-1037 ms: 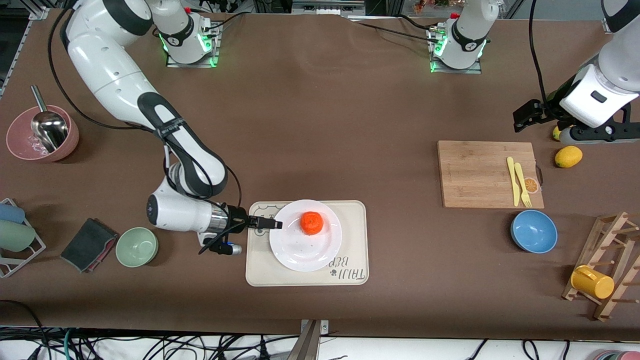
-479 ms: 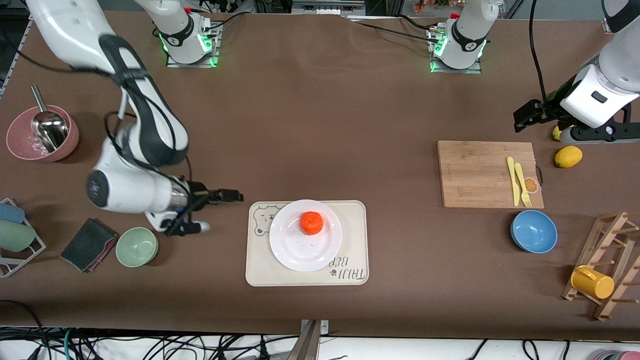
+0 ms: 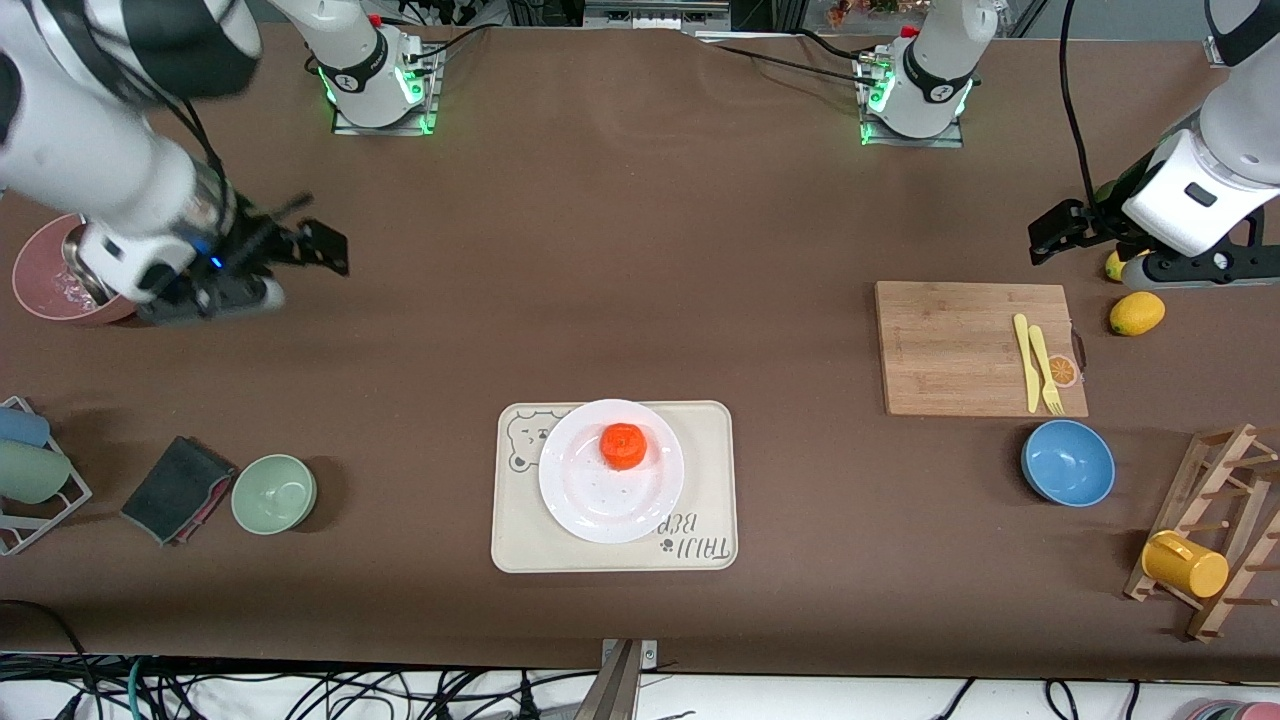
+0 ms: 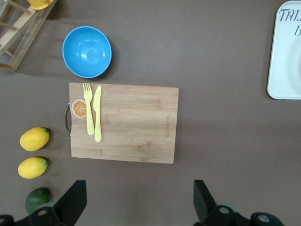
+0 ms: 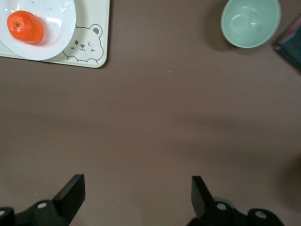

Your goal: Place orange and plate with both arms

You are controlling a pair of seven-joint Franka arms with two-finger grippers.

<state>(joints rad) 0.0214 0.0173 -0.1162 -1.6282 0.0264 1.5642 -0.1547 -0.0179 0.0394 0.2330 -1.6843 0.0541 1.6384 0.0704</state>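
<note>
In the front view, the orange (image 3: 624, 445) sits on the white plate (image 3: 600, 500) at lower centre, on a cream bear-printed tray (image 3: 712, 480) whose dark lettering reads upside down, with bare brown table all round; the right gripper (image 3: 322, 245) hangs with fingers apart at upper left, the left gripper (image 3: 1050, 232) at the frame's right edge. The left wrist view shows its fingers (image 4: 71, 201) spread over bare table below a bamboo cutting board (image 4: 136, 123), the tray's (image 4: 282, 70) lettering cut off. In the right wrist view, fingers (image 5: 71, 192) stand apart over bare cloth, orange (image 5: 25, 27) and plate (image 5: 56, 23) at upper left.
</note>
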